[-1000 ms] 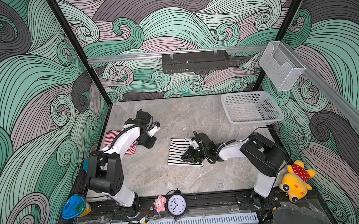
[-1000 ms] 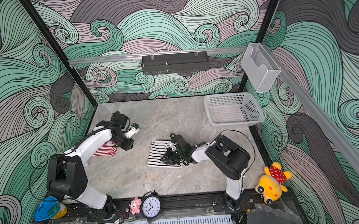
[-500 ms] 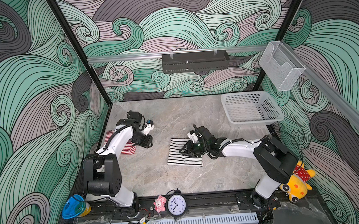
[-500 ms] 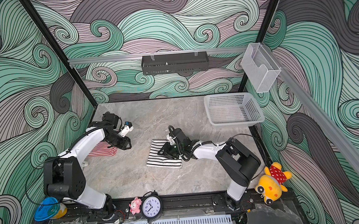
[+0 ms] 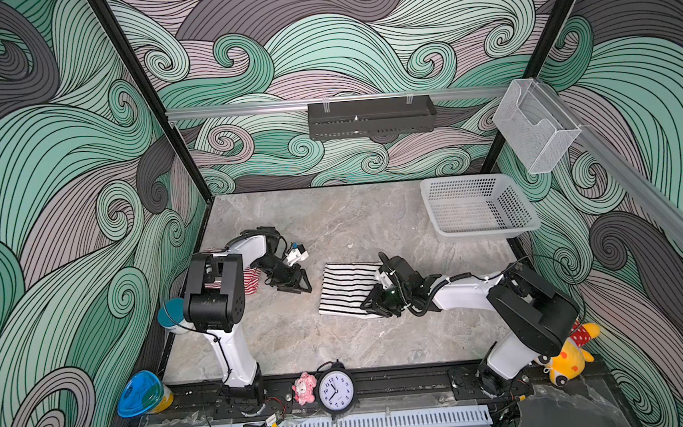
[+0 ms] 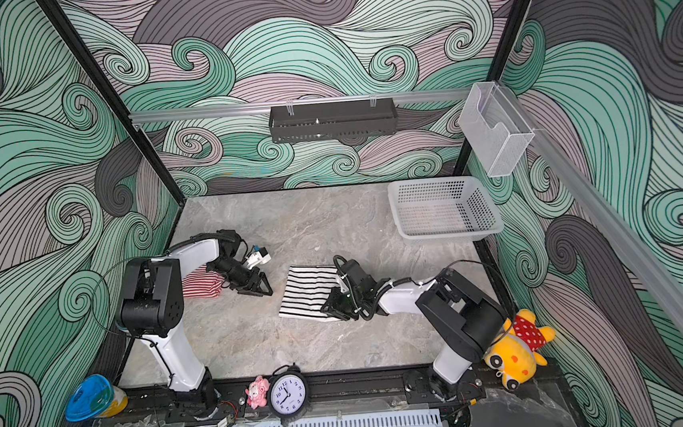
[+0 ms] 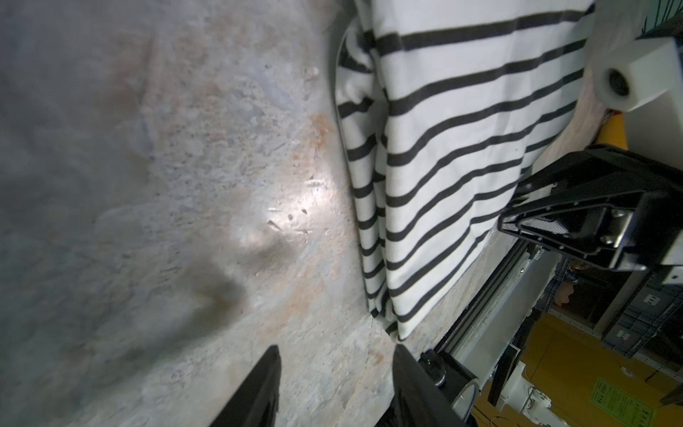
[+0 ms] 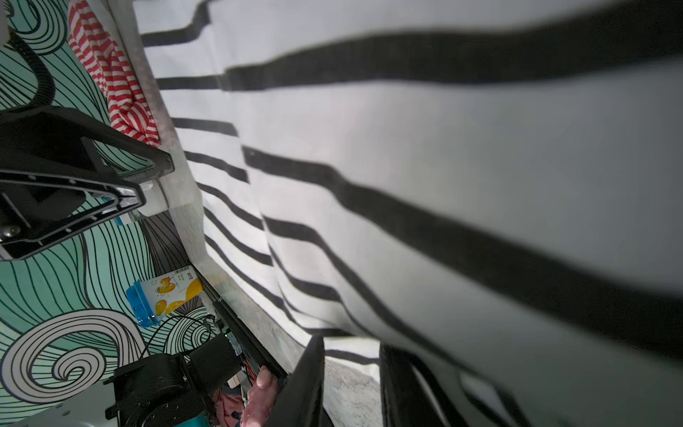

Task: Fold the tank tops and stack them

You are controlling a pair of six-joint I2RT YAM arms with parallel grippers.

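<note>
The black-and-white striped tank top [image 5: 343, 289] [image 6: 306, 292] lies folded flat in the middle of the table. The red-and-white tank top [image 5: 253, 280] [image 6: 199, 286] lies bunched at the left, partly hidden by the left arm. My left gripper [image 5: 297, 287] [image 7: 334, 369] hangs open over bare table between the two garments, with nothing between its fingers. My right gripper [image 5: 374, 305] [image 8: 351, 373] sits low at the near right corner of the black-and-white top [image 8: 406, 185]. Its jaws are a little apart, table shows in the gap, and the cloth's edge lies over the tips.
A white perforated basket [image 5: 477, 212] stands at the back right. Along the front rail are a black alarm clock [image 5: 336, 390], a small pink toy [image 5: 305, 388], a blue-lidded cup [image 5: 143, 392] at the left and a yellow plush [image 5: 567, 355] at the right.
My left gripper has come off the red-and-white top toward the middle and front, and its jaws have widened. My right gripper has shifted toward the near right corner of the black-and-white top.
</note>
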